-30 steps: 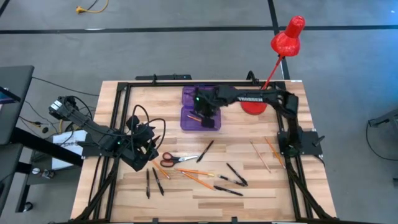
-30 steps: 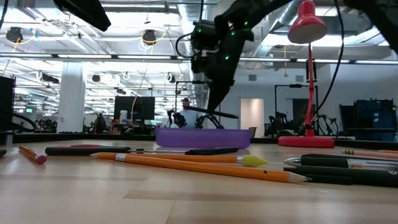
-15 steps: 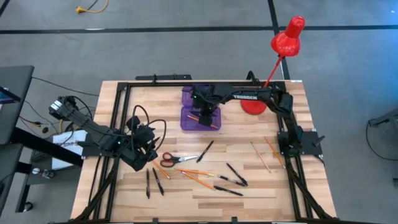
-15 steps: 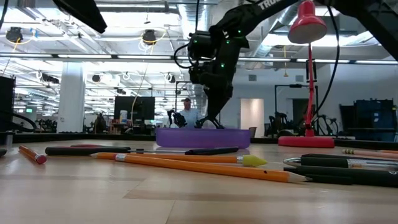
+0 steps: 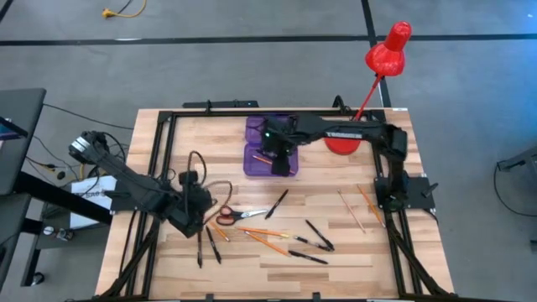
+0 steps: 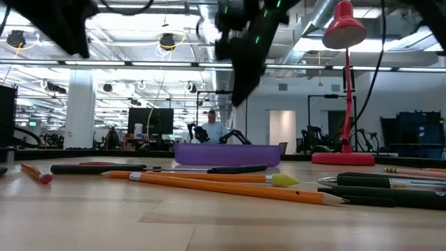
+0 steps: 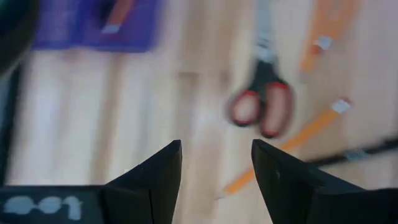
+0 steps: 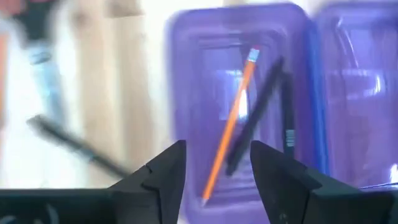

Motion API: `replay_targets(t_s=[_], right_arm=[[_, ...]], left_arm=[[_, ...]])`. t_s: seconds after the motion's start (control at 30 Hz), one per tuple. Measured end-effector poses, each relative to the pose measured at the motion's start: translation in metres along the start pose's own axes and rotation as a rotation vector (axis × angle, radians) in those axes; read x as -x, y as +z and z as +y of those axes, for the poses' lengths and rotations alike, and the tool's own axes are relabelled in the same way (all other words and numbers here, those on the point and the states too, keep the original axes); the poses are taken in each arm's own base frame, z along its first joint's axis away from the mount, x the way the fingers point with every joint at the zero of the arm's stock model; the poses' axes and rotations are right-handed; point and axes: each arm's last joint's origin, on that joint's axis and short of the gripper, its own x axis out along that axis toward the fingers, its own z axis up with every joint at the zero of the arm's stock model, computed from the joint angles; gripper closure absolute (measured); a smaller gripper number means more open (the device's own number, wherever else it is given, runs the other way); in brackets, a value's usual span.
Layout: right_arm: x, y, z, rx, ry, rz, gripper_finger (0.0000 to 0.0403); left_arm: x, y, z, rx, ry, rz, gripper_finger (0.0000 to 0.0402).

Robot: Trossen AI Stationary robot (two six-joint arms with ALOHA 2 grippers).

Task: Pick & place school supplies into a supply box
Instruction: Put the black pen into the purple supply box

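The purple supply box [image 5: 254,159] lies open at the table's far middle, its lid [image 5: 256,127] flat beyond it. An orange pencil [image 8: 233,118] and black pens [image 8: 258,112] lie inside. My right gripper [image 8: 217,168] hangs open above the box [image 6: 226,154], holding nothing. The red-handled scissors [image 5: 239,216] lie flat on the table at centre left. My left gripper [image 5: 201,220] stands open just left of their handles [image 7: 261,106], touching nothing. Orange pencils [image 5: 267,231] and black pens [image 5: 319,235] lie loose on the near half.
A red desk lamp [image 5: 388,50] stands with its base [image 5: 342,143] right of the box, under my right arm. Two pencils [image 5: 361,205] lie at the right, two black pens [image 5: 205,247] at the near left. A black frame [image 5: 159,168] edges the table.
My right gripper went down over the box, opened and let a black pen go, then rose; the pen now lies in the box. My left gripper has moved toward the near edge and the scissors' handles.
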Motion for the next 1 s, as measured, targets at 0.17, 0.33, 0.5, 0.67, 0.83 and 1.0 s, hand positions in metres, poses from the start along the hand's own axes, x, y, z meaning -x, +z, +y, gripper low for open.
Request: replay_targets(t_s=[0.17, 0.33, 0.5, 0.67, 0.83, 1.0], right_arm=[[0.047, 0.001, 0.040, 0.121, 0.019, -0.102, 0.0243], [0.087, -0.008, 0.068, 0.176, -0.008, -0.161, 0.0259], [0.124, -0.024, 0.086, 0.154, -0.011, -0.201, 0.0273], [0.157, -0.040, 0.101, 0.135, 0.000, -0.261, 0.0280], [0.178, -0.054, 0.110, 0.129, -0.083, -0.295, 0.0280], [0.186, -0.059, 0.114, 0.105, -0.114, -0.321, 0.0280]], left_arm=[[-0.035, -0.004, -0.031, -0.111, -0.151, -0.009, 0.0217], [-0.062, -0.007, -0.054, -0.258, -0.201, 0.021, 0.0217], [-0.085, -0.013, -0.069, -0.387, -0.258, 0.100, 0.0217], [-0.093, -0.016, -0.075, -0.436, -0.298, 0.143, 0.0217], [-0.092, -0.013, -0.078, -0.465, -0.364, 0.116, 0.0217], [-0.093, -0.014, -0.081, -0.545, -0.418, 0.115, 0.0232]])
